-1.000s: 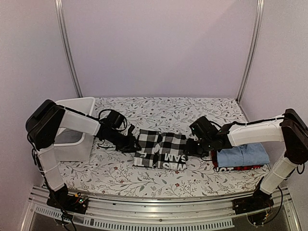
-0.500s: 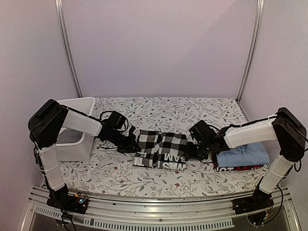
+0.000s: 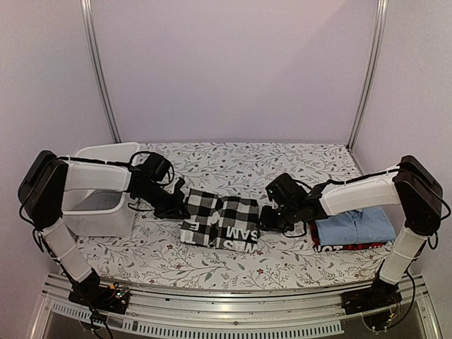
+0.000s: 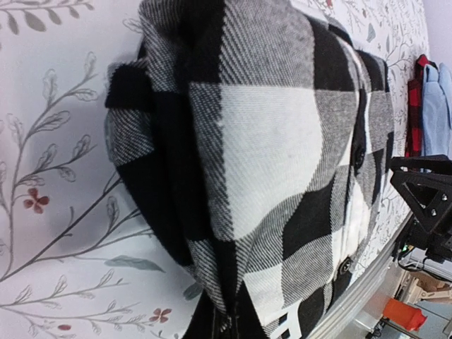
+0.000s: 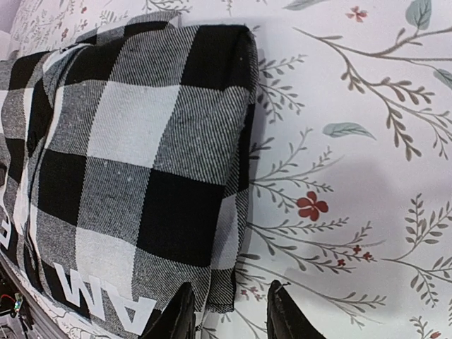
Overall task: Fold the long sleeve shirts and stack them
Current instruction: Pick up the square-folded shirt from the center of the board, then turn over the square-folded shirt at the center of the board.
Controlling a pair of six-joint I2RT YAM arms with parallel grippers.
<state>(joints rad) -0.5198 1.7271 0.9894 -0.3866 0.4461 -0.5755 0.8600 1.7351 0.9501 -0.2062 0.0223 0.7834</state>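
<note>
Where a leaf-and-flower print covers it, the desk (image 3: pixel 233 159) carries every item listed.

1. White plastic tub (image 3: pixel 106 152): at 9 o'clock on the desk, against the left arm.
2. Black-and-white checked shirt (image 3: pixel 220 220): folded into a compact rectangle at the desk's centre, lying flat, with white lettering on a black band along its near edge.
3. Light blue shirt (image 3: pixel 357 227): folded, at 3 o'clock, well apart from the checked shirt and resting on item 4.
4. Red-and-black shirt (image 3: pixel 346 247): under the blue one, showing only at the stack's near and left edges.
5. Left claw (image 3: pixel 175 206): at the checked shirt's 9 o'clock edge, clenched on the cloth, which gathers into it in the wrist view.
6. Right claw (image 5: pixel 229 314): at the shirt's 3 o'clock edge, released, its fingers spread either side of the folded corner.
</note>
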